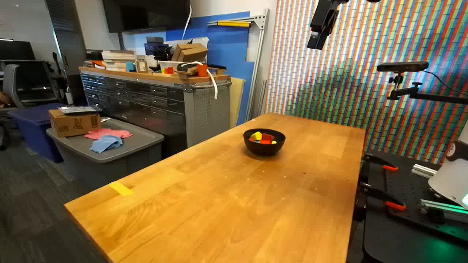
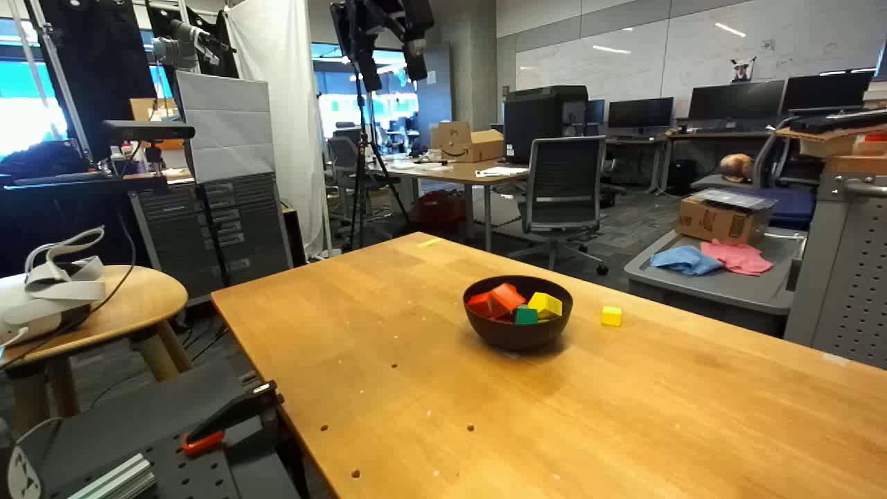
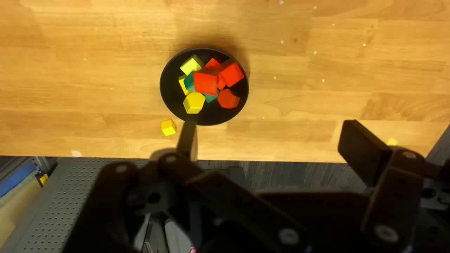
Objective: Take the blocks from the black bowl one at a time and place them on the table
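Your arm (image 2: 414, 17) stood high above the bench (image 1: 219, 204), at the top of both exterior views and well apart from everything on the surface. Its end pointed downward and appeared slightly slanted. The pale arm base (image 1: 451, 179) stood outside the bench's long edge, on the side opposite the drawer cabinet (image 1: 208, 113).

You had the jaws spread wide apart, holding nothing. In the downward-facing wrist view, one jaw tip lined up with the rim of the black bowl (image 3: 168, 93) and the opposite jaw appeared toward the yellow tape strip (image 3: 392, 141); the long bench edge and the floor (image 3: 299, 175) showed between them.

The bowl stood upright on the bench, nearer the long edge facing the drawer cabinet than the long edge at the arm base. Your blocks (image 3: 205, 83) lay heaped inside it at mixed angles: the red ones mostly on the side toward the taped corner, the yellow ones mostly on the side away from it, and the green ones, partly covered, between these groups. One yellow block (image 2: 611, 317) rested directly on the bench, just beside the bowl and apart from it, between the bowl and the long edge on the cabinet side. The tape strip lay at that edge near a corner.
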